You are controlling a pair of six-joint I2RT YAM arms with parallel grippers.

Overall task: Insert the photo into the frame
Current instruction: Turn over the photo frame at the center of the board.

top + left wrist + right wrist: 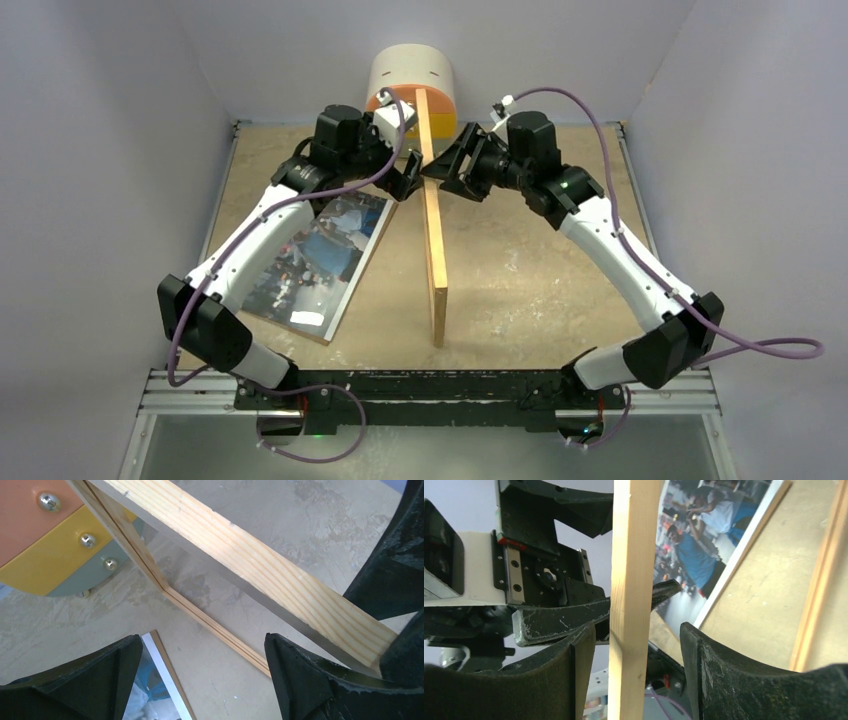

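Fingers (pixel 539 680) of the right gripper (pixel 634 630) stood parted around the thin light-wood rectangular frame (pixel 631 555), visible only wrist-side; overhead showed it standing on edge, glossy rectangular photo (pixel 320 255) flat leftward, left gripper (pixel 410 177) wide.

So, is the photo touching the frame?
Apart. The top view shows bare table between the flat photo and the upright frame.

Round drawer cabinet (pixel 410 72), tan tabletop (pixel 525 275)
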